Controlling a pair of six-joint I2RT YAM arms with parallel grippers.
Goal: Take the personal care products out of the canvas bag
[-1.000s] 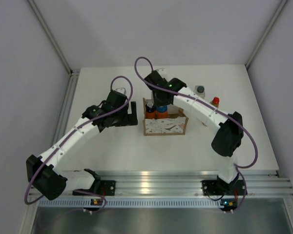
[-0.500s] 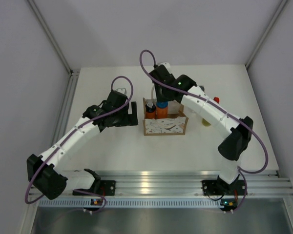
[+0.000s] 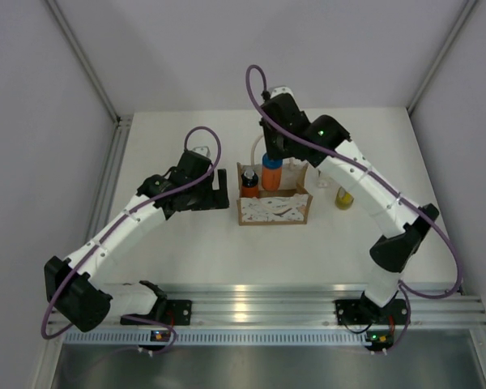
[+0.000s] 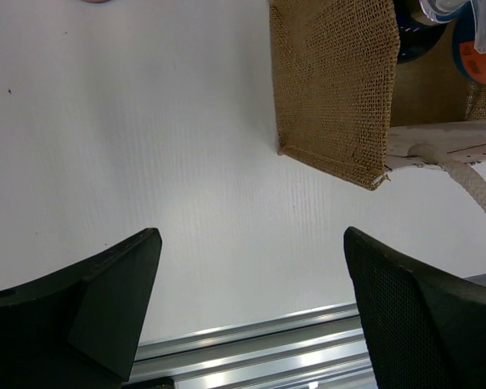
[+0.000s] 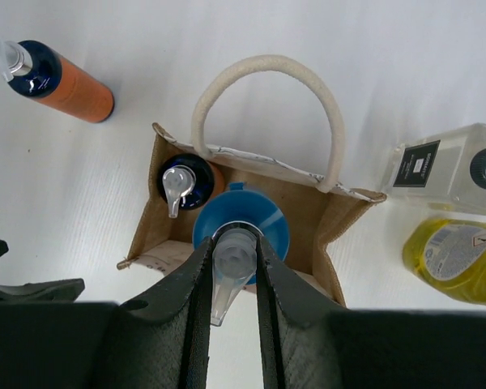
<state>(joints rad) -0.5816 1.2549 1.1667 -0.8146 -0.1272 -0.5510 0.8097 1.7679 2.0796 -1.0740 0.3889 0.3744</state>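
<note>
One white table (image 3: pixel 186 243) bears the whole scene, with an aluminium rail (image 3: pixel 259 296) along its near edge. Over it the left arm (image 3: pixel 121 231) bends in from the left and the right arm (image 3: pixel 364 190) arches in from the right, both toward the canvas bag (image 3: pixel 274 209). The bag stands upright near the table's middle, its mouth open and a white rope handle (image 5: pixel 263 65) looping up from its far rim. The left gripper (image 4: pixel 249 237) hovers low just beside the bag's left wall, its fingers (image 4: pixel 105 300) spread wide with only bare table between them, touching nothing. The right gripper (image 5: pixel 235 247) hangs at a slant over the bag's mouth, its fingers pinched on the pump head of an orange bottle (image 3: pixel 271 176) whose round blue cap (image 5: pixel 241 227) sits above the opening. In the top view this bottle rides higher than its neighbour, though whether its base is clear of the rim cannot be told. A second orange bottle (image 5: pixel 186 174) stands inside the bag at its left end. A third orange bottle (image 5: pixel 69 85) is out on the table, up and to the left of the bag in the right wrist view, well apart from it. On the bag's right, also out on the table, are the clear bottle (image 5: pixel 437 166) with its dark cap and, just beside it, the yellow bottle (image 5: pixel 454 259).
</note>
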